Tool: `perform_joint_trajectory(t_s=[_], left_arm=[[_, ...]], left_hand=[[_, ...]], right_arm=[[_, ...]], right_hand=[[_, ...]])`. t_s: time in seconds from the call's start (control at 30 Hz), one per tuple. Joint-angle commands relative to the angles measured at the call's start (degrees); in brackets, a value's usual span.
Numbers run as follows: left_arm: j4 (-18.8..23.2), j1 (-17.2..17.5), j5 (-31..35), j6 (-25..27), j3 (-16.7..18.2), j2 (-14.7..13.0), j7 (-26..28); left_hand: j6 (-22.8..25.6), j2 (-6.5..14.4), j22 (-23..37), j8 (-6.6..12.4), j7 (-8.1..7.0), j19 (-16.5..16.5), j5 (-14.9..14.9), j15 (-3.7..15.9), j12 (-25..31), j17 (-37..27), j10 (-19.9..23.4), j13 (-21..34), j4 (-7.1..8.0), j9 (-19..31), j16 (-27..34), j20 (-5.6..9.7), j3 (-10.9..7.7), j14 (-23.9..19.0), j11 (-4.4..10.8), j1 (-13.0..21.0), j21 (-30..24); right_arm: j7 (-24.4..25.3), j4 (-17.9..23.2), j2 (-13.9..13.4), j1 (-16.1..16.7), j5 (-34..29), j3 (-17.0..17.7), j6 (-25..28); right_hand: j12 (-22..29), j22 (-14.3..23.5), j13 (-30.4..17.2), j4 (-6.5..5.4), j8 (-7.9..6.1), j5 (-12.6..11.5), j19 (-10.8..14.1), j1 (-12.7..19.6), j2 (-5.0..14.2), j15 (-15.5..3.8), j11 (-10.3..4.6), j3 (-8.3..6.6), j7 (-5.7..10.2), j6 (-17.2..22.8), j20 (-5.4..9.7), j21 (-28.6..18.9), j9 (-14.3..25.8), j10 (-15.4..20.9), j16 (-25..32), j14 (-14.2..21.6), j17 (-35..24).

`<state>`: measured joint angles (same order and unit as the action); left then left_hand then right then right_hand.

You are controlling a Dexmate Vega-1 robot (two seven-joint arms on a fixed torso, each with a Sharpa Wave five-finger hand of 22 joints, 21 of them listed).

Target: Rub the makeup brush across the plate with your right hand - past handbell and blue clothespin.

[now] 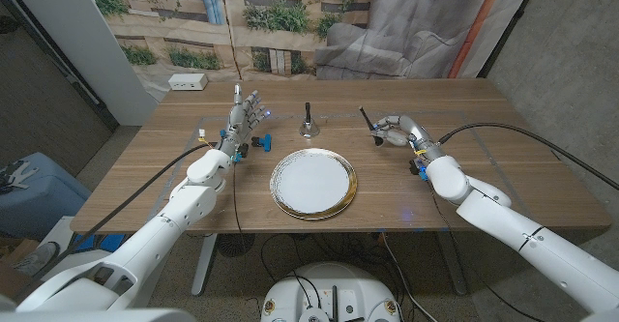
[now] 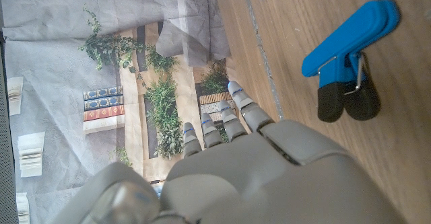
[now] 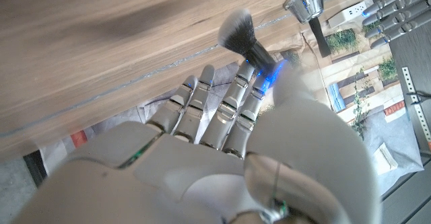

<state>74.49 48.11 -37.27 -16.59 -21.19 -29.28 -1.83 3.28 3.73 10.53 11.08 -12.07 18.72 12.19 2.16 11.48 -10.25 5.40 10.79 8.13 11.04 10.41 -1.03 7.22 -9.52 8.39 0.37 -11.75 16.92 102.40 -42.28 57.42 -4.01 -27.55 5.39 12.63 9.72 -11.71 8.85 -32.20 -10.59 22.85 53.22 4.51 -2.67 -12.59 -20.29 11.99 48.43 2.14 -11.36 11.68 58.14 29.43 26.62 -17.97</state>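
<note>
- Legible text, labels, brands, numbers, signs: none in any view.
- Book spines printed on the backdrop (image 2: 103,107), left wrist view: coloured bands, lettering too small and blurred to read.
- White box (image 1: 188,82) at the far table edge, head view: no marking that can be made out.

Head view high above my table (image 1: 145,177); wrist views close behind each hand, both sharing the handbell (image 1: 308,126).
</note>
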Motion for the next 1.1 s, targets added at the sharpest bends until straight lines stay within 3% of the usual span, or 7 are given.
perform_joint_trajectory(t_s=[0.03,0.23,1.1], left_arm=[[0.00,-0.01,0.01,0.00,-0.01,0.01,0.01],[0.02,0.01,0.01,0.00,-0.01,0.01,0.02],[0.05,0.03,0.01,0.00,-0.01,0.01,0.04]], left_hand=[[-0.05,0.84,0.26,0.21,-0.58,0.44,0.19,0.76,0.44,-0.09,0.03,0.16,0.40,0.13,0.19,0.02,0.10,-0.39,0.64,-0.07,-0.26],[-0.05,0.84,0.26,0.21,-0.58,0.42,0.19,0.82,0.42,-0.09,-0.01,0.16,0.40,0.13,0.18,-0.02,0.10,-0.39,0.59,-0.07,-0.25],[-0.08,0.85,0.26,0.20,-0.58,0.43,0.19,0.74,0.40,-0.09,-0.08,0.16,0.40,0.13,0.18,-0.03,0.10,-0.38,0.46,-0.08,-0.26]], right_arm=[[2.75,0.47,4.24,1.30,4.64,-1.12,-1.63],[4.02,-0.36,6.79,1.97,7.69,-0.97,-3.86],[6.29,0.15,10.53,1.96,6.82,-4.87,-4.20]], right_hand=[[-0.20,0.17,-0.21,0.02,0.35,-0.29,0.15,-0.21,0.16,-8.13,-0.11,0.24,0.76,0.54,0.16,0.12,0.01,-0.05,-0.07,-0.40,-0.20],[-0.39,0.17,-0.20,0.23,0.71,-0.34,-0.01,-0.02,0.16,-8.15,-0.14,0.42,0.76,0.39,0.17,0.16,-0.19,-0.35,-0.04,-0.70,-0.32],[-1.06,0.16,-0.20,1.00,2.72,-0.70,-1.09,2.21,0.45,-8.40,-0.22,0.85,0.79,-0.92,0.70,0.32,-0.62,-1.92,-0.21,-2.87,-0.74]])
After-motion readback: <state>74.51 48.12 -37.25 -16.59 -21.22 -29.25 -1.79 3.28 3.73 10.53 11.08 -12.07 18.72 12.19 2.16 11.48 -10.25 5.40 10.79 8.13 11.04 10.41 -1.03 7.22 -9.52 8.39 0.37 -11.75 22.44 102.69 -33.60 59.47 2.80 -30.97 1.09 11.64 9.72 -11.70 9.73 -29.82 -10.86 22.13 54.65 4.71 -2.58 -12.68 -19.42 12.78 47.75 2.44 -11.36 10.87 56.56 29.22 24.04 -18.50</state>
